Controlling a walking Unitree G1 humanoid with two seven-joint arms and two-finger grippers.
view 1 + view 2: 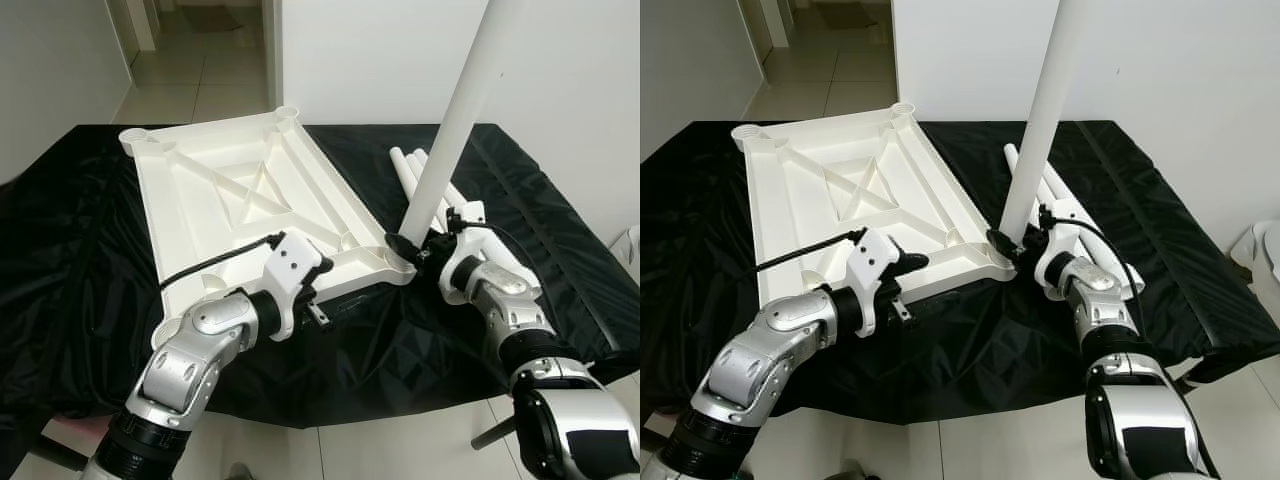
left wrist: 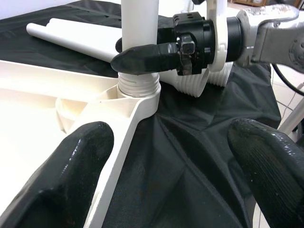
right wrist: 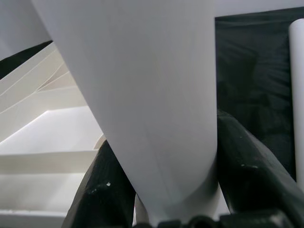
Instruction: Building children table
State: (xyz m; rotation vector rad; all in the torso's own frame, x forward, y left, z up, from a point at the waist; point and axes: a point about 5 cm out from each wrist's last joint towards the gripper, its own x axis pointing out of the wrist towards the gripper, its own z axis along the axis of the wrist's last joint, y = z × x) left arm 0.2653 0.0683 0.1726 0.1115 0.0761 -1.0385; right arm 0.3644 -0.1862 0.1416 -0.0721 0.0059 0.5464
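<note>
Gripping the white leg (image 1: pixel 455 120) low down, my right hand (image 1: pixel 418 247) has its 2 black fingers (image 3: pixel 247 175) clamped on either side of the tube, just above its threaded end. That end sits in the near right corner socket (image 2: pixel 135 92) of the upturned tabletop (image 1: pixel 220 200), and the leg rises from there tilted slightly toward my right. From the left wrist view, several threads show above the socket rim, so I judge the leg is only partly screwed in.

My left hand (image 1: pixel 312 295) is at the tabletop's near edge, fingers spread apart and holding nothing. One finger (image 2: pixel 71 166) hovers near the white rim, while the other hangs over the black cloth (image 1: pixel 400 350).

The tabletop lies underside up on the cloth-covered table, its ribs and corner sockets facing me. Spare legs (image 1: pixel 415 170) lie just beyond my right hand, beside the tabletop's right edge.

The leg looks like a hollow plastic tube: light, stiff and smooth, so likely to slip under a twisting grip. Holding it low near the thread seems right, since a high grip would lever it off line. The tabletop is rigid but light, and I expect it to turn on the slick cloth unless my left hand braces it.

The leg's top is cut off by the frame. How many spare legs lie in the pile is hard to tell, as they overlap behind the upright one.
</note>
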